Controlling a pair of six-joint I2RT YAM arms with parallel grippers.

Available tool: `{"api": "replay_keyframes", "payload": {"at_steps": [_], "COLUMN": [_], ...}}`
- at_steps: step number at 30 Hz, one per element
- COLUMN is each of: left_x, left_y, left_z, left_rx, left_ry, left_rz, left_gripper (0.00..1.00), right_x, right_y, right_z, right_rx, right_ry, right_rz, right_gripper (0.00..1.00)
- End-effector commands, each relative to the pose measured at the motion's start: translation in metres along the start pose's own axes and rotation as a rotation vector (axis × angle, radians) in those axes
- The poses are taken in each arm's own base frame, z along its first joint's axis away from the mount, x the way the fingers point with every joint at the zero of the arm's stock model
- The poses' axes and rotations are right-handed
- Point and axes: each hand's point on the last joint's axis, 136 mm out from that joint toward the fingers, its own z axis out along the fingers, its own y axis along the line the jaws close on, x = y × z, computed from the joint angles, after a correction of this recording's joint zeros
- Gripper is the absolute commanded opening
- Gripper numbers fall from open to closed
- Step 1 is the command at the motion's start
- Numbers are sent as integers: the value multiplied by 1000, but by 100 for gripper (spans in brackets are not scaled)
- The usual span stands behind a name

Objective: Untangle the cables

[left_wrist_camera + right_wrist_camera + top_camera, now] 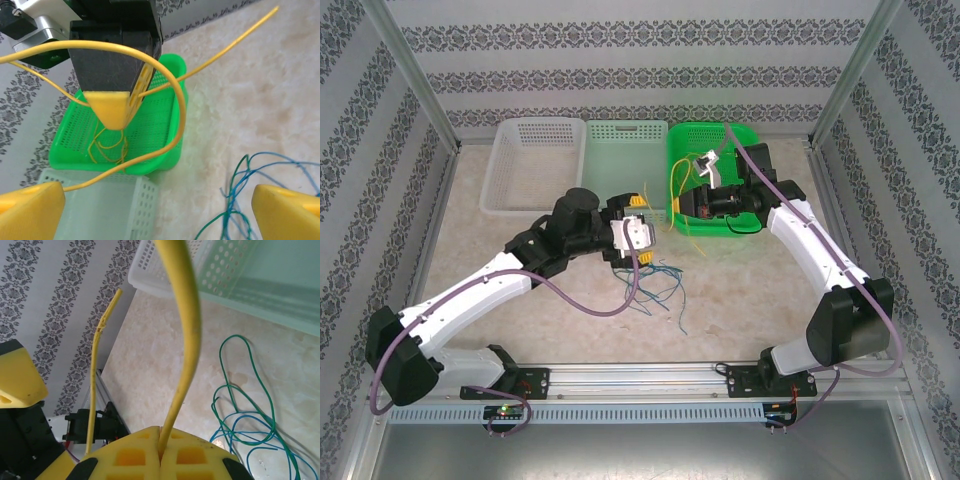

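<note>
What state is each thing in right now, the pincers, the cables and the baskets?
left pincer: open, holding nothing.
right pincer: shut on the yellow cable.
yellow cable: lifted, looping through the air.
blue and green cables: tangled, lying loose on the table.
green basket: holds more yellow wire.
pale green basket: empty.
white basket: empty.

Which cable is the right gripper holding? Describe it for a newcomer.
Find the green basket, rightmost of three at the far edge. The right gripper over its near rim is shut on a yellow cable. Unlike the blue and green cables lying on the table, it arches through the air.
</note>
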Motion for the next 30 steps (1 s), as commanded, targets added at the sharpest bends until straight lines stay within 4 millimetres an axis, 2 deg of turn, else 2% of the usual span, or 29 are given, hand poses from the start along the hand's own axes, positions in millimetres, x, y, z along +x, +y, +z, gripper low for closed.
{"api": "replay_keyframes", "payload": {"at_steps": [1, 6, 15, 18, 23, 25, 30], "left_x": [2, -4, 3, 4, 1, 2, 9], "left_y": [6, 10, 10, 9, 11, 9, 4], "left_z": [10, 18, 38, 45, 54, 56, 55], "left_rx": [-39, -72, -43, -15, 1, 18, 33], "left_ry": [41, 6, 39, 50, 41, 50, 70], "left_rz": [132, 156, 125, 112, 52, 14, -89], "left_gripper": [99, 100, 100, 87, 38, 28, 15], "right_x": [-4, 1, 6, 6, 6, 5, 0], "right_y": [15, 16, 19, 21, 23, 21, 15], "right_z": [-7, -8, -7, -7, -8, -9, -14], "right_rx": [-40, -44, -61, -65, -66, -53, -12], "right_ry": [-3, 6, 15, 14, 15, 9, -16], "right_rz": [-23, -21, -24, -31, -36, -43, -51], "right_gripper": [0, 0, 0, 0, 0, 0, 0]}}
